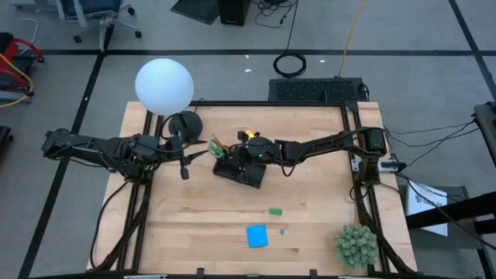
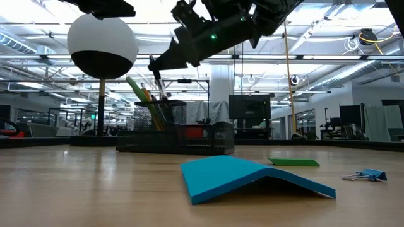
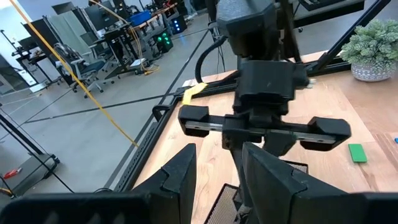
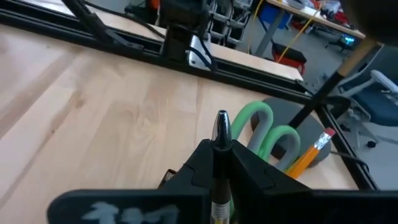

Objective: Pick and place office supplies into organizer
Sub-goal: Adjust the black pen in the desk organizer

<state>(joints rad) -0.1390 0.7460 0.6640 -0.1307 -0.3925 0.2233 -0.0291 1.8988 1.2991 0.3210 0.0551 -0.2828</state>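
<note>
Organizer (image 1: 239, 171): black mesh tray near the middle of the worktop (image 1: 232, 225), slightly toward its far edge; in the low view the taller upright compartment already holds several upright items.
Scissors (image 4: 267, 127): green handles stand up out of the pen compartment; an orange pencil (image 4: 311, 152) with a pink eraser tip leans just beside them.
Pen (image 4: 221, 134): dark body with a silver tip; clamped between the fingers of the right end effector (image 4: 217, 158), pointing up past them.
Right end effector: closed on the pen; positioned directly over the organizer in the high view, raised above it in the low view.
Sticky-note pad (image 1: 256, 235): blue square; lies on the near part of the worktop, well apart from the organizer.
Eraser (image 1: 274, 211): small, green; lies flat between the organizer and the pad.
Binder clip (image 2: 365, 174): small, blue; rests on the worktop just beside the pad.
Left end effector (image 1: 184, 165): fingers partly apart, holding nothing; sits left of the organizer, near the lamp base (image 1: 184, 124).
Lamp globe (image 1: 164, 85): white; stands at the far-left corner.
Potted plant (image 1: 356, 245): green; near-right corner.
</note>
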